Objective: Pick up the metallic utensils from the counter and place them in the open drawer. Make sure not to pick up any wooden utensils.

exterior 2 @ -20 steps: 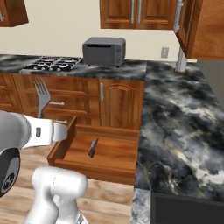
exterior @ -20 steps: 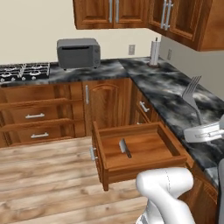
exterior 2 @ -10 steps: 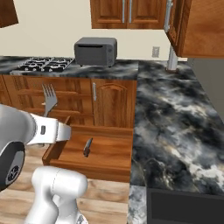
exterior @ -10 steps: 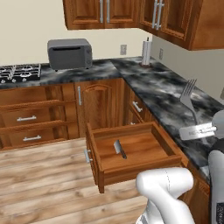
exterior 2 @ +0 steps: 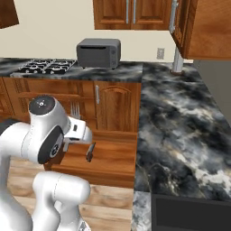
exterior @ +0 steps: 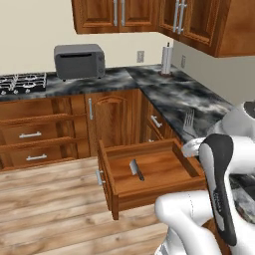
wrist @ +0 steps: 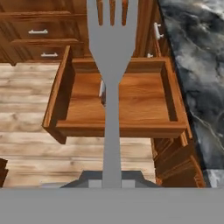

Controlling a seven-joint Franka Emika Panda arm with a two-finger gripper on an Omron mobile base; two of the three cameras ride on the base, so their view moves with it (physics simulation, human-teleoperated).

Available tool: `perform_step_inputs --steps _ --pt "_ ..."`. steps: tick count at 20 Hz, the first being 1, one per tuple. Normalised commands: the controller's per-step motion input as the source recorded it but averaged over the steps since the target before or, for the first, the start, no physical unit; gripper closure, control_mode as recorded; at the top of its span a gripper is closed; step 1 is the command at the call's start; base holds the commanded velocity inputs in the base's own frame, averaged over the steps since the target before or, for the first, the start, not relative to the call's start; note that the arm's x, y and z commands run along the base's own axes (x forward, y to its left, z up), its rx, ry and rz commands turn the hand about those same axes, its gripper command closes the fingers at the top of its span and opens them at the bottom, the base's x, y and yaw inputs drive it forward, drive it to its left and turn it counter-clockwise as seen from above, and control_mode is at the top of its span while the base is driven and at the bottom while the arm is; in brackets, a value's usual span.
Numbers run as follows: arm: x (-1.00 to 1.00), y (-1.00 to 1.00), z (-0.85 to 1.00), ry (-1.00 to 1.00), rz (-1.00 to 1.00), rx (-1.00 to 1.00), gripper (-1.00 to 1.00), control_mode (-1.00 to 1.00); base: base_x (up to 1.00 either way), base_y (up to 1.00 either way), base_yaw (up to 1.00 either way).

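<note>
Left base view showed the big L-shaped marbled worktop [exterior: 194, 99] over brown cabinets, with a grey toaster oven [exterior: 79, 61] and a stove top [exterior: 22, 82] on it. Below it, the drawer [exterior: 149, 172] stood pulled out over the wood floor [exterior: 50, 209]. The white arm [exterior: 219, 169] rose at the lower right of this view and reached over the drawer's right side. Inside the drawer lay the cleaver [exterior: 135, 169], flat on the drawer's bottom, near the middle. The gripper [wrist: 112, 181] was clenched tight on the handle of the larger fork [wrist: 112, 65]. In the hand view the fork stuck straight out from the fingers, and its prongs pointed toward the cabinets behind the drawer. The fork was up in the air over the open drawer and touched nothing but the gripper. In the right base view the fork's prongs [exterior 2: 75, 111] stood up just beside the arm's white hand, above the left part of the drawer.
</note>
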Motion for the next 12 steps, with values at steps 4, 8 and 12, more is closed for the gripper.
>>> perform_step_inputs --steps 4,8,12 --pt "1.0 0.0 -1.0 0.22 0.0 0.0 1.0 -1.0 0.0 0.0 0.0" --pt "1.0 0.0 -1.0 0.25 0.0 0.0 1.0 -1.0 0.0 0.0 0.0" --pt "0.97 0.0 -0.98 0.24 0.0 0.0 1.0 -1.0 0.0 0.0 0.0"
